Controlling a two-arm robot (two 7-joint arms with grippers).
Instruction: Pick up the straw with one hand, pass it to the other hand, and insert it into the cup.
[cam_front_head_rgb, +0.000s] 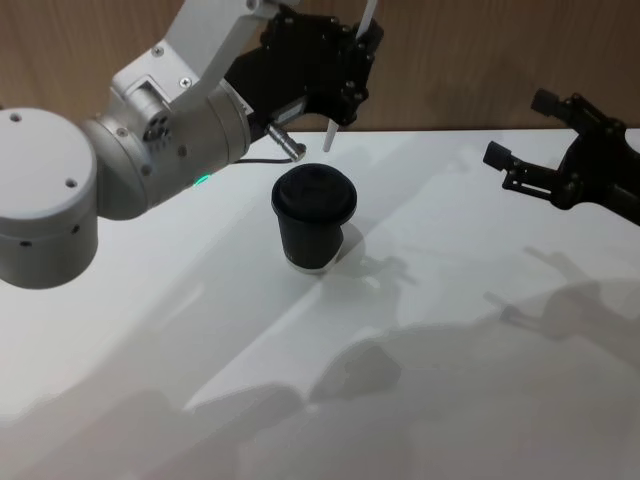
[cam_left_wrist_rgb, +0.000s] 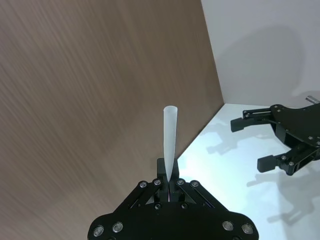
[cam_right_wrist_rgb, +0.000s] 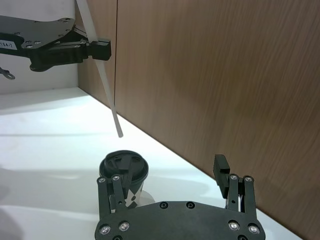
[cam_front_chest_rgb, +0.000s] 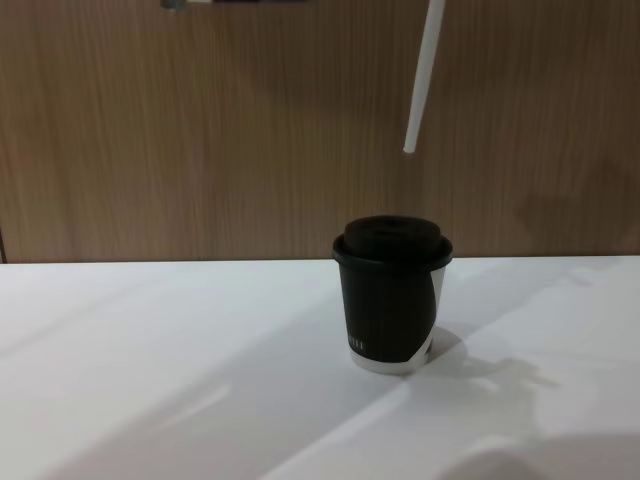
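My left gripper (cam_front_head_rgb: 345, 75) is shut on the thin white straw (cam_front_head_rgb: 328, 136) and holds it nearly upright above the table. The straw's lower end (cam_front_chest_rgb: 410, 148) hangs in the air a little above the black lidded cup (cam_front_chest_rgb: 390, 300). The cup (cam_front_head_rgb: 313, 215) stands upright on the white table, with a white stripe on its side. In the left wrist view the straw (cam_left_wrist_rgb: 170, 140) rises from between the closed fingers. My right gripper (cam_front_head_rgb: 520, 128) hovers open and empty off to the right of the cup. Its wrist view looks over the cup (cam_right_wrist_rgb: 124, 170) toward the straw (cam_right_wrist_rgb: 102, 75).
The white table (cam_front_head_rgb: 450, 400) runs back to a brown wood-grain wall (cam_front_chest_rgb: 200, 130) close behind the cup. Shadows of the arms lie across the near part of the table.
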